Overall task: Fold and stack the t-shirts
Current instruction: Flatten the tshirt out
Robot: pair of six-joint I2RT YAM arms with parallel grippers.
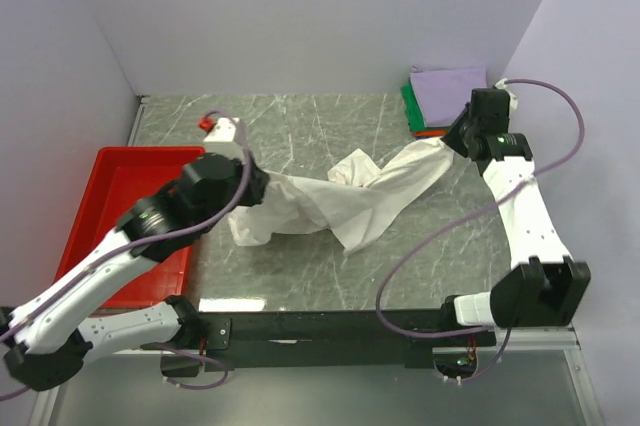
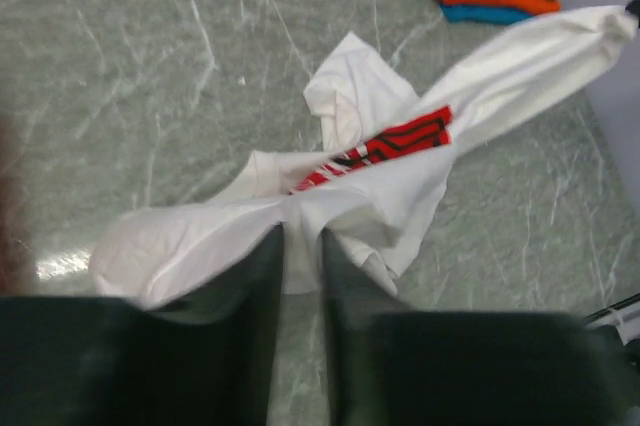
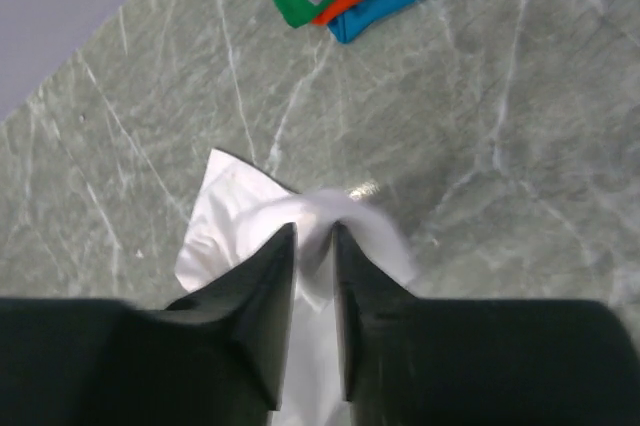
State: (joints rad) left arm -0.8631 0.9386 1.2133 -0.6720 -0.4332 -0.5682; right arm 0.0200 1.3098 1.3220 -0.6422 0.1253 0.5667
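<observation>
White cloth: tee (image 1: 330, 201) strung out as a twisted rope across the middle of the table (image 1: 300, 126), running left-near to right-far, with one loose fold sagging toward the near edge.
Print: red chest panel (image 2: 400, 136) half buried in a crease, seen only from the left wrist.
Left gripper (image 2: 300, 236): jaws a narrow slit apart, bunched cloth at the tips and in the gap; pinched or let go, cannot tell.
Right gripper (image 3: 313, 231): same narrow slit, blurred end of the tee between the tips, raised off the marble; holding or releasing, cannot tell.
Stack (image 1: 445, 96): folded, lavender on top, then green, orange and teal; far right corner, just beyond the right gripper, apart from the tee.
Tray (image 1: 120, 176): red, at the left, partly under the left arm.
Step in hand: probably stretching the tee out before a first fold; no fold made, tee not on the stack.
Next move calls for: holds on true corners or shoulders rather than bunches, an even pull to take out the twist, then laying it flat well short of the stack.
Hidden: left fingertips behind the arm in the top view; collar, hem and sleeves lost in the tangle; only the edges of the stack's lower layers show.
</observation>
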